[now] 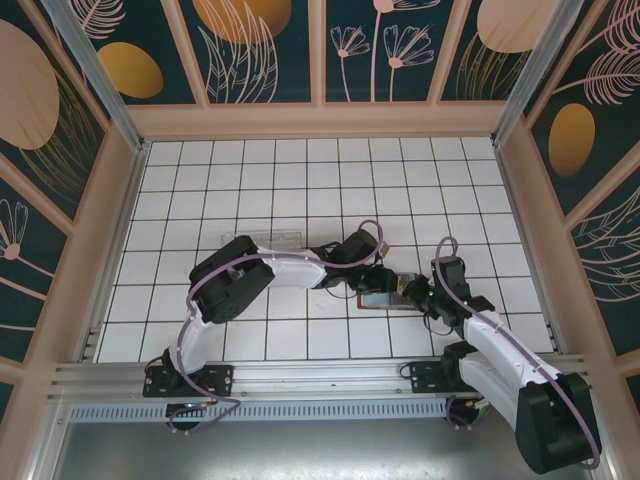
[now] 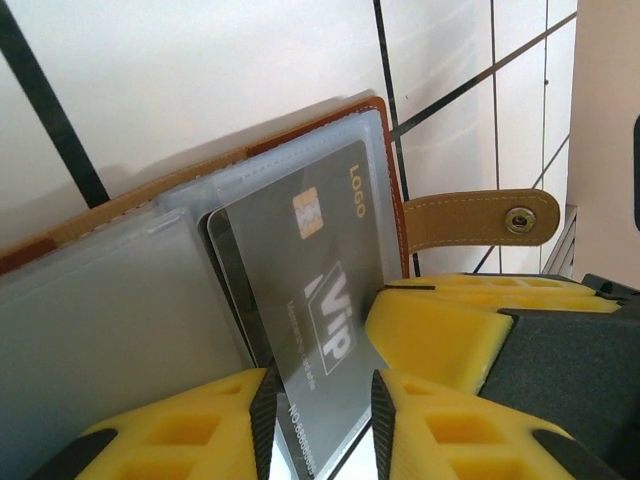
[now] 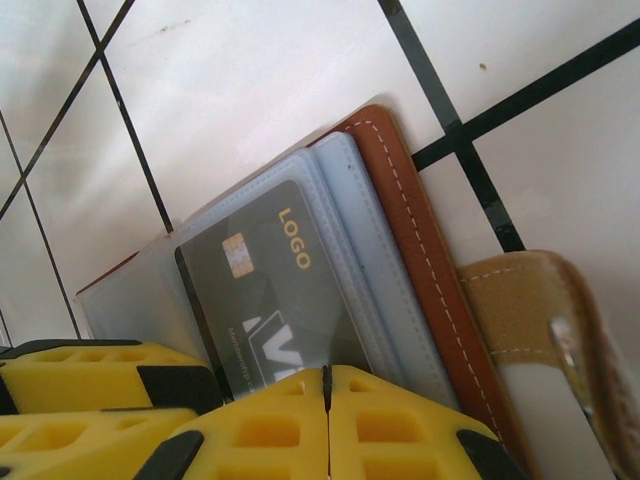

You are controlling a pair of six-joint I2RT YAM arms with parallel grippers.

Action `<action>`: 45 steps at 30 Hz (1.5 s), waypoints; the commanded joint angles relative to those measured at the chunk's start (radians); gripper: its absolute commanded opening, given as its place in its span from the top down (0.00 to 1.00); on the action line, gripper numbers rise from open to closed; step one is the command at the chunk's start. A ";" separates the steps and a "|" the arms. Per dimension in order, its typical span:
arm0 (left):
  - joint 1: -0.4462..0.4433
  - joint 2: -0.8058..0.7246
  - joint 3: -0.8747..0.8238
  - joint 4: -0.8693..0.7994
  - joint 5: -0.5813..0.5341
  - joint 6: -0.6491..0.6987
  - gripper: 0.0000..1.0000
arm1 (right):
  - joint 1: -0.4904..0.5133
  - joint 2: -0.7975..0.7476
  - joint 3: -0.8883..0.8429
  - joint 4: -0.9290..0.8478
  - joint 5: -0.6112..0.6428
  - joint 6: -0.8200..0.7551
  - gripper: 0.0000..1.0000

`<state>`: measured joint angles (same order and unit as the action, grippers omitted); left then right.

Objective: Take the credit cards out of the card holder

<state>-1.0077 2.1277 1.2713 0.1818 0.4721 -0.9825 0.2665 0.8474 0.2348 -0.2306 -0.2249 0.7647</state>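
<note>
The brown card holder lies open on the white tiles, its clear sleeves up. A dark credit card marked LOGO and VIP sticks partway out of a sleeve. My left gripper is open, with the card's free corner between its pads; the left pad touches the card's edge. My right gripper is shut, with the thin clear sleeve between its fingers. Its tips rest on the sleeve over the card, beside the holder's stitched brown edge. From above, both grippers meet over the holder.
The holder's tan strap with a metal snap lies out to one side on the tiles. A clear plastic box sits behind the left arm. Wooden walls ring the tiled floor, which stretches away behind the arms.
</note>
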 commanded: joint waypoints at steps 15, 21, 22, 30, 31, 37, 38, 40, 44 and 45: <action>0.008 -0.035 -0.023 -0.225 -0.149 0.076 0.66 | 0.014 -0.053 0.044 -0.055 0.066 0.001 0.88; 0.042 -0.098 -0.138 -0.221 -0.173 0.105 0.67 | 0.034 -0.025 0.071 -0.044 0.050 -0.018 0.86; 0.046 -0.103 -0.152 -0.223 -0.173 0.114 0.67 | 0.041 -0.018 0.074 -0.034 0.044 -0.021 0.86; 0.073 -0.193 -0.194 -0.254 -0.168 0.205 0.64 | 0.204 0.116 0.140 0.087 0.022 -0.044 0.85; 0.074 -0.204 -0.192 -0.239 -0.156 0.194 0.64 | 0.216 0.136 0.150 0.093 0.025 -0.049 0.85; 0.073 -0.247 -0.193 -0.147 -0.114 0.117 0.64 | 0.228 0.220 0.185 0.106 0.022 -0.082 0.85; 0.072 -0.251 -0.191 -0.138 -0.112 0.110 0.63 | 0.227 0.232 0.189 0.104 0.022 -0.088 0.85; 0.072 -0.258 -0.194 -0.120 -0.106 0.094 0.63 | 0.228 0.260 0.198 0.100 0.025 -0.099 0.85; 0.073 -0.252 -0.192 -0.095 -0.095 0.072 0.63 | 0.227 0.306 0.186 0.113 0.023 -0.105 0.86; 0.073 -0.246 -0.191 -0.091 -0.093 0.065 0.63 | 0.228 0.314 0.181 0.121 0.018 -0.104 0.87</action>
<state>-0.9382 1.8965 1.0889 0.0574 0.3588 -0.8848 0.4862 1.1454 0.4065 -0.1383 -0.1925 0.6846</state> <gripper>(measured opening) 0.364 0.135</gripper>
